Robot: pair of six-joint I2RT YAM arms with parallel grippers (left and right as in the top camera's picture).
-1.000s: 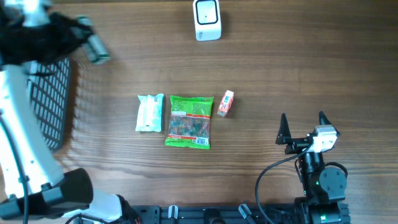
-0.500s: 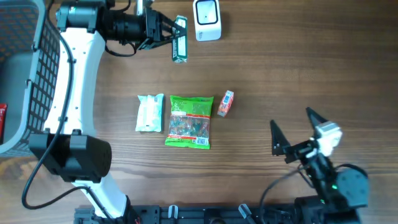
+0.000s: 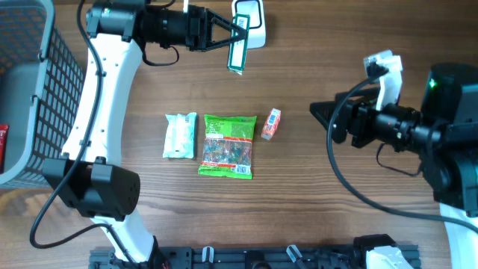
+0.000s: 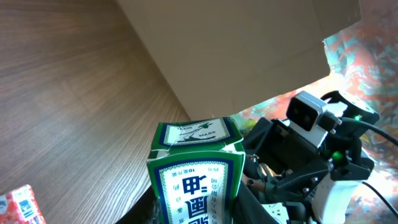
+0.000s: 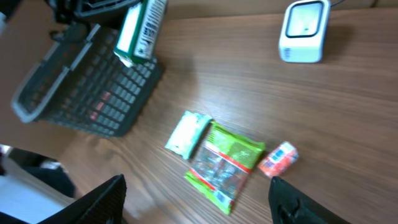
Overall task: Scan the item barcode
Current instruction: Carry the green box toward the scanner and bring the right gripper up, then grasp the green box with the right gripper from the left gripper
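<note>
Gripping a green-and-white carton (image 3: 238,54), the left claw (image 3: 237,35) is clenched on it and holds it off the surface (image 3: 336,45), just beside the white scanner (image 3: 255,15). The right claw (image 5: 196,182) hangs released, fingers spread wide. A green snack bag (image 3: 228,146), white packet (image 3: 180,135) and small red box (image 3: 270,124) lie mid-surface.

The wooden table (image 3: 358,75) bears a white scanner (image 3: 254,15) at its far edge and a mesh basket (image 3: 30,90) at left. A white packet (image 3: 179,135), green bag (image 3: 228,146) and red packet (image 3: 271,124) lie mid-table.
</note>
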